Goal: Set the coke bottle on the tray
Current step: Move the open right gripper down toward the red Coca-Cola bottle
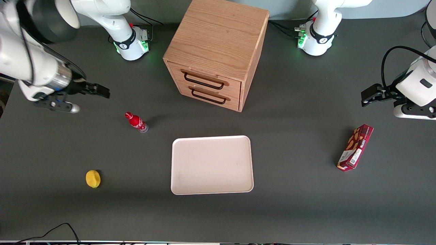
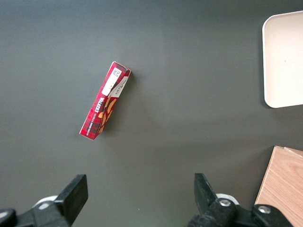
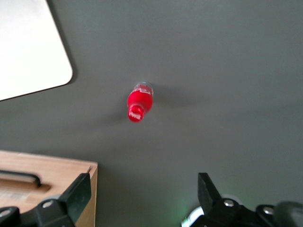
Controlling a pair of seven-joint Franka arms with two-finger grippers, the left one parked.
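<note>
The gripper [image 1: 90, 98] hangs at the left edge of the front view, above the bench [image 1: 306, 211] and clear of everything on it. In the right wrist view its two fingers [image 3: 80, 191] stand spread wide with nothing between them, so it carries no load.

Lower and to the right of it in the front view stands the coke bottle [image 1: 136, 122], upright on the bench as far as the slanted view lets me judge, cap up and well apart from the gripper. The right wrist view shows the coke bottle [image 3: 138, 103] from above, with bare bench all round it.

Further right and lower in the front view lies the tray [image 1: 211, 165], near the bottle but not touching it, and nothing sits on it.

So the task looks barely started: no grasp is made and the bottle is not on the tray. What is left, by my reading, is the whole job: reach the bottle, close on it, lift, carry it over the rim, and set it down.
</note>
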